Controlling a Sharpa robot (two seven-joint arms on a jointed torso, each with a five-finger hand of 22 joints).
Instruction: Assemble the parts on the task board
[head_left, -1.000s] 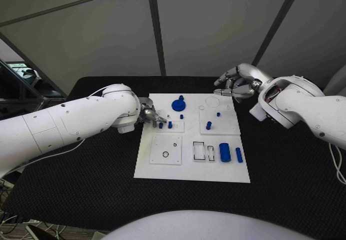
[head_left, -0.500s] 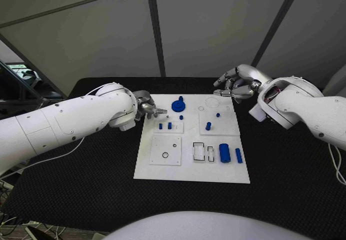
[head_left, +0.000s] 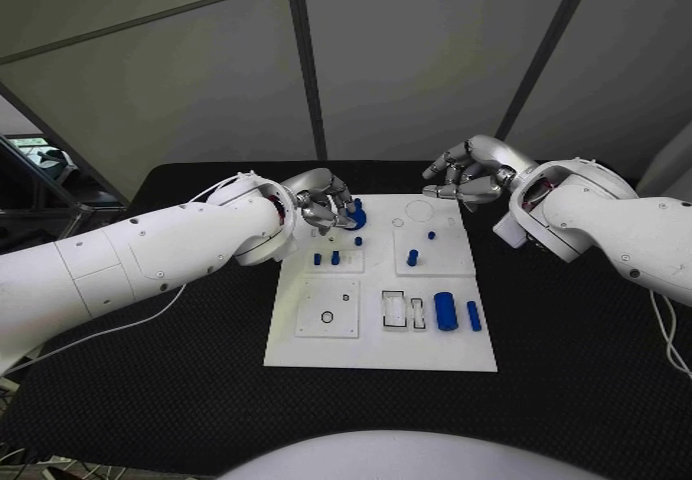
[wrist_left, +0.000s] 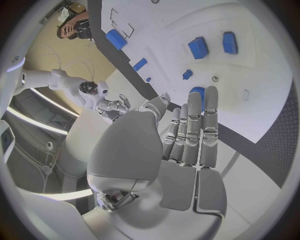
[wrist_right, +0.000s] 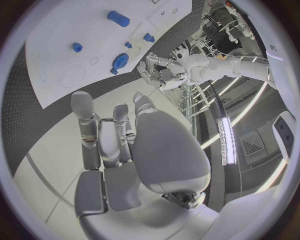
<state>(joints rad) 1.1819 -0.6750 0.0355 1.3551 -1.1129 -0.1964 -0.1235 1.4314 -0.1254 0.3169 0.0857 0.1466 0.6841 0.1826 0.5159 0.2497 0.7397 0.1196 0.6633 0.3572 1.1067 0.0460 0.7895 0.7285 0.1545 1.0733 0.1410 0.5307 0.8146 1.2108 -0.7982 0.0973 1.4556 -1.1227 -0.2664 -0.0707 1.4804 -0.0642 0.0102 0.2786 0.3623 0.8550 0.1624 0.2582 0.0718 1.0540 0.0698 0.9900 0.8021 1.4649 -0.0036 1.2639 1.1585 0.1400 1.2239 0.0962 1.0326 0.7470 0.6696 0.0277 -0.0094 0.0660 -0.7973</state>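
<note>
The white task board (head_left: 382, 340) lies mid-table. My left hand (head_left: 329, 208) hovers at its back left, fingers (wrist_left: 194, 125) stretched side by side and holding nothing, their tips just short of a blue round part with a knob (head_left: 356, 213) (wrist_left: 197, 91); whether they touch it I cannot tell. Two small blue pegs (head_left: 326, 258) stand nearer the board's left. Another peg (head_left: 413, 257) stands mid-board, and a thick blue cylinder (head_left: 446, 310) and a slim one (head_left: 473, 315) lie at the right. My right hand (head_left: 464, 172) hangs beyond the back right corner, loosely curled and holding nothing (wrist_right: 100, 130).
The black table (head_left: 159, 340) spreads wide on both sides of the board. A square plate with a hole (head_left: 329, 306) and two rectangular slots (head_left: 395, 308) sit on the board's near half. A round recess (head_left: 420, 210) lies at the back of the board.
My left hand has moved from the two small pegs to the board's back, up to the blue round part. The right hand has stayed put. The camera shifted slightly.
</note>
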